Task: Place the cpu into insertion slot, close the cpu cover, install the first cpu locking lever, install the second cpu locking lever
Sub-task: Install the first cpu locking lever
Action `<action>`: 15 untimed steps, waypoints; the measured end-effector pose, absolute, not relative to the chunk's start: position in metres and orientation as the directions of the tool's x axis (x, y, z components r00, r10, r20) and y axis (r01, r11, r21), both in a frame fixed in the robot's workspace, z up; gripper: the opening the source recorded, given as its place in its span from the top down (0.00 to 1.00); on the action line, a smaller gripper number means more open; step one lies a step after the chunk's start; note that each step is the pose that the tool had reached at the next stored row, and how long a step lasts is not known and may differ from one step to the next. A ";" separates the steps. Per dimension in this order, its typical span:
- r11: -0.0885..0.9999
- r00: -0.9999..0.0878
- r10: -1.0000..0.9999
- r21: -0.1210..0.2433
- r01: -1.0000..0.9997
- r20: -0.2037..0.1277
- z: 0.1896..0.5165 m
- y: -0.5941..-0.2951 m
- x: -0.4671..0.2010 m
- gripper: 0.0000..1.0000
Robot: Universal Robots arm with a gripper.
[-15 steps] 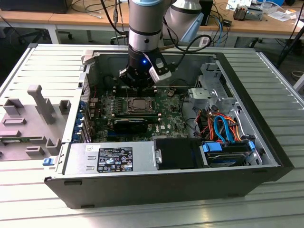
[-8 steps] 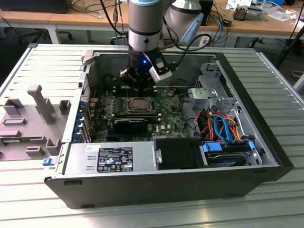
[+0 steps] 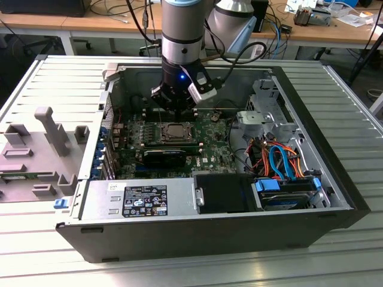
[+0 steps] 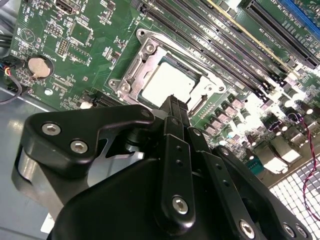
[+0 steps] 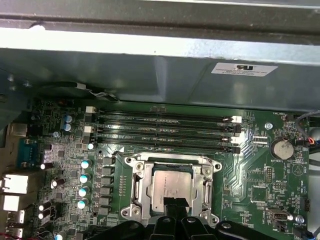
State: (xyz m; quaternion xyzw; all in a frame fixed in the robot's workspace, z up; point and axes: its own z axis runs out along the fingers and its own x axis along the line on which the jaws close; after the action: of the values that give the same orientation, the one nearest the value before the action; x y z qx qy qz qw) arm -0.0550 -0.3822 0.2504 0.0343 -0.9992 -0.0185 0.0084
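You are looking at an open computer case (image 3: 179, 239) lying on its side on the ribbed metal bench (image 3: 335, 263). The arm (image 3: 182, 30) comes straight down into it from above. Inside, the green circuit board (image 3: 209, 152) covers the case floor towards the exterior view's left. The gripper (image 3: 176, 113) hangs just above the board, directly over the insertion slot (image 3: 178, 132).

In both wrist views your gripper (image 4: 175, 102) (image 5: 172, 204) has its two black fingers pressed together with nothing between them. The tips sit over one edge of the socket.

The long black memory slots (image 5: 160, 131) run side by side just beyond the insertion slot (image 5: 127, 161). The cpu cover (image 5: 142, 187) lies flat on the socket, its silvery frame surrounding the chip. The cpu (image 5: 172, 182) is seated in the slot, its grey metal top showing through the cover's window. You cannot tell how the locking levers stand. A round coin battery (image 5: 283, 148) sits on the board, well apart from the socket.
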 end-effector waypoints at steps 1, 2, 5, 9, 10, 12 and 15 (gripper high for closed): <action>0.997 -0.997 -0.069 0.038 -0.068 0.016 0.252 -0.382 -0.055 0.89; 0.997 -0.998 -0.069 0.038 -0.068 0.015 0.253 -0.382 -0.055 0.89; 0.997 -0.997 -0.069 0.039 -0.068 0.015 0.256 -0.382 -0.055 0.89; 0.997 -0.997 -0.069 0.042 -0.068 0.015 0.257 -0.382 -0.055 0.89; 0.997 -0.998 -0.069 0.042 -0.068 0.015 0.257 -0.382 -0.055 0.89; 0.997 -0.997 -0.069 0.042 -0.068 0.015 0.257 -0.382 -0.055 0.89; 0.997 -0.997 -0.069 0.042 -0.068 0.015 0.257 -0.382 -0.055 0.89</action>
State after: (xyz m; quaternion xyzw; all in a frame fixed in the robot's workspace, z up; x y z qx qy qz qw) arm -0.0550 -0.3822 0.2570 0.0344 -0.9992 -0.0208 0.0083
